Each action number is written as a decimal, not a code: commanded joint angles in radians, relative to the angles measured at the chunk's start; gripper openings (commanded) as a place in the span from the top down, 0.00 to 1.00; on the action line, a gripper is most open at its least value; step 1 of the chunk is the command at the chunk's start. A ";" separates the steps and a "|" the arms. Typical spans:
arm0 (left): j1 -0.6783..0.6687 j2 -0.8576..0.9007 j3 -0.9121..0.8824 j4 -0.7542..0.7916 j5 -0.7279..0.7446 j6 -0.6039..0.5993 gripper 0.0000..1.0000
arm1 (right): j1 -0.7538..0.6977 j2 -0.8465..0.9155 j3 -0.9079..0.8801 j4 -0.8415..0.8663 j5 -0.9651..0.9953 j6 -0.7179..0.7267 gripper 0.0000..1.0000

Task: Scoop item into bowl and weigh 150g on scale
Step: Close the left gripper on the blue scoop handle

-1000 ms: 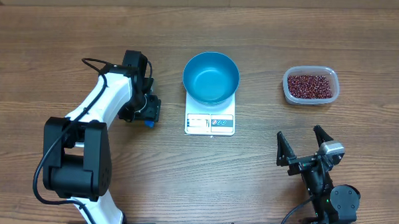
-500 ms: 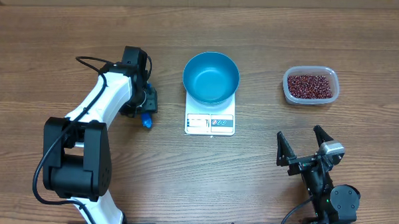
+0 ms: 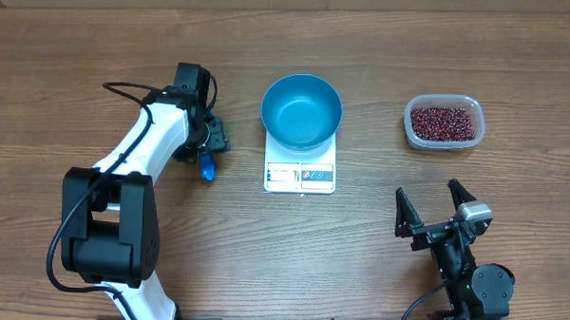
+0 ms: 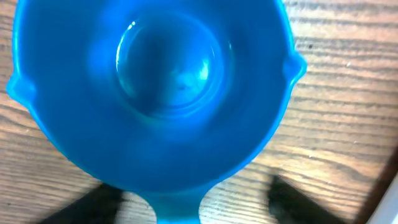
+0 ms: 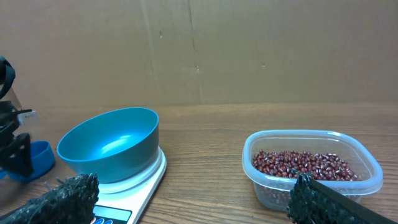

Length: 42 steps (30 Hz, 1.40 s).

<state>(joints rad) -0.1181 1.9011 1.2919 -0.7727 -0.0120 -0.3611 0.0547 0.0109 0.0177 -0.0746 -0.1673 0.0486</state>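
The bowl (image 3: 301,110) sits empty on the scale (image 3: 300,176), its rim reaching just past the scale's sides. The beans (image 3: 443,123) lie in a tub (image 3: 409,131) well to the right, with bare table (image 3: 371,135) between. The left gripper (image 3: 210,143) hangs over a scoop (image 3: 207,168) near the scale's left edge, its jaws spread apart on either side of the handle, though that view is blurred. The right gripper (image 3: 425,190) stands wide open toward the front edge, with open wood all round it.

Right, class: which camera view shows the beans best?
The right wrist view: the beans are close enough to tell apart inside the clear tub. Overhead shows them small, from above; the left wrist view shows none.
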 commanded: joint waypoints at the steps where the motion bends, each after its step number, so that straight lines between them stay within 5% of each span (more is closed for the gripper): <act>1: 0.002 0.001 0.021 0.003 0.030 -0.010 0.00 | 0.007 -0.008 -0.010 0.005 0.010 0.004 0.00; 4: 0.002 0.001 0.021 0.003 0.057 0.019 0.00 | 0.007 -0.008 -0.010 0.005 0.010 0.004 0.00; 7: 0.002 0.001 0.020 -0.001 0.052 0.025 0.26 | 0.007 -0.008 -0.010 0.005 0.010 0.004 0.00; 14: 0.000 0.002 0.019 -0.006 0.052 0.024 0.48 | 0.007 -0.008 -0.010 0.005 0.010 0.004 0.00; 29: 0.000 0.003 0.003 -0.001 -0.038 -0.114 0.62 | 0.007 -0.008 -0.010 0.005 0.010 0.004 0.00; 42: 0.000 0.003 0.000 -0.009 -0.014 -0.115 0.66 | 0.007 -0.008 -0.010 0.005 0.010 0.004 0.00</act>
<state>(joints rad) -0.1181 1.9011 1.2919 -0.7807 -0.0349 -0.4656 0.0551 0.0109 0.0177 -0.0750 -0.1677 0.0486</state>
